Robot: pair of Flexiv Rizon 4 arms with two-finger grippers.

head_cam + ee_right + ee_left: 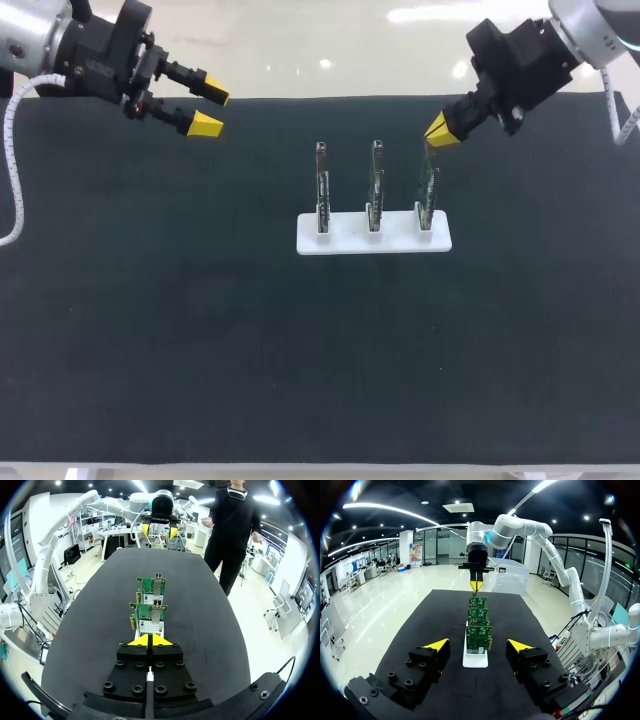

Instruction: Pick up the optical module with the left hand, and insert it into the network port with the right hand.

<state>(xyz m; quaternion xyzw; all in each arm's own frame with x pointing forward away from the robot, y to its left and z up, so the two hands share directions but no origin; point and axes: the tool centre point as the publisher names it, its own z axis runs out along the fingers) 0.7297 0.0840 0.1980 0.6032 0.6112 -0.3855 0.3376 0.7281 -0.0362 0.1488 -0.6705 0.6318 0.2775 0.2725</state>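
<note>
The black mat (150,380) lies beneath the holder, boards and grippers and is spread over pretty much the whole table. Up at roughly 10 o'clock from the middle, the left gripper (212,110) is held near the mat's far edge. Its fingers are spread wide with nothing between them, and it's well apart from everything else. From its own wrist camera the boards are seen lined up straight ahead at 12 o'clock.

Dead centre, a white holder (330,243) is laid flat. Three green circuit boards are stood upright in its slots along the 9-to-3 line: the left board (322,185), the middle board (376,185) and the right board (428,190). From the right wrist camera a small metal network port (158,577) is seen at the top of the left board.

At about 1 o'clock from the holder, the right gripper (438,131) is angled down with its fingers pressed together. Its yellow tips are parked right at the top edge of the right board. Whether anything is actually pinched there can't be told, and the optical module can't be made out in any view tbh.
</note>
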